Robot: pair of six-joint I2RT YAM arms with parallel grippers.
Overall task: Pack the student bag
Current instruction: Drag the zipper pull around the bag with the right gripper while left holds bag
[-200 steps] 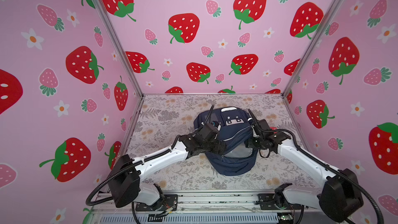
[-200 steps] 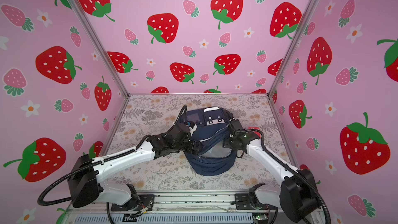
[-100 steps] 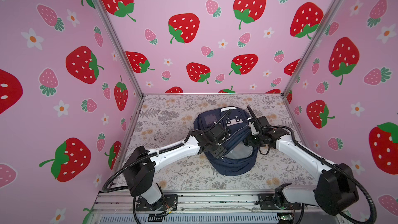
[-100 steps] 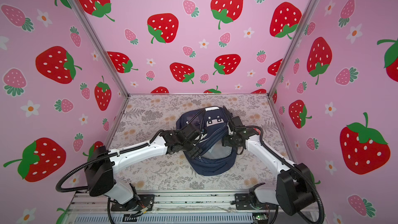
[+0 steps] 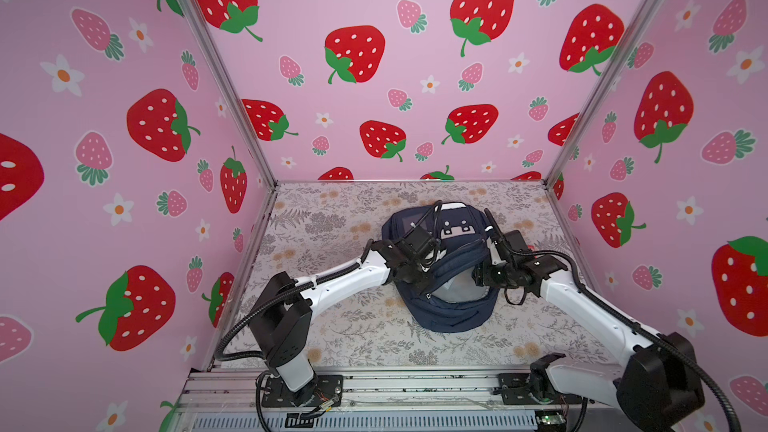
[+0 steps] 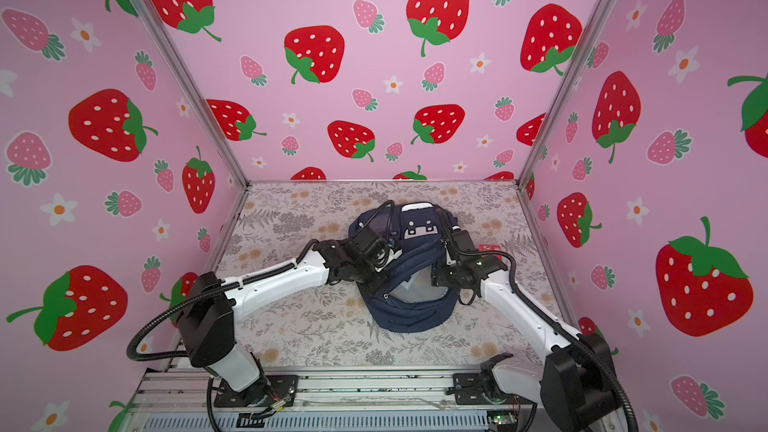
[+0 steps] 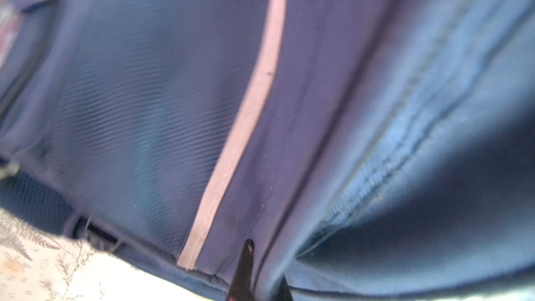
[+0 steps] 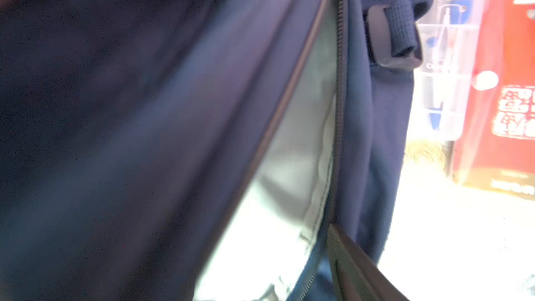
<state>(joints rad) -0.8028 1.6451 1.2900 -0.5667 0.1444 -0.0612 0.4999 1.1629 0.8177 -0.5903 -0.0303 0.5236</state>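
- Pushed further in over the student bag [image 5: 449, 313] with the left arm since a second ago; clenched the left claw [image 7: 265, 276], spread wide back then, on a fold of navy fabric at the opening's rim.
- Judged early in the task: bag opened, loading and zipping up left to do.
- Lying in the middle of the floral desk [image 5: 332, 326], that bag, main zip undone, mouth gaping.
- Inside the main compartment, only pale grey lining [image 5: 459, 295] in both top views; nothing packed that can be seen.
- Waiting on the desk just beside the bag's right flank: red packet [image 8: 503, 82] and, next to it, clear pack [image 8: 445, 53] with blue pen-like shapes, neither inside yet.
- Parked at the right rim by the zip, right claw [image 5: 478, 276]; part open, not grasping.
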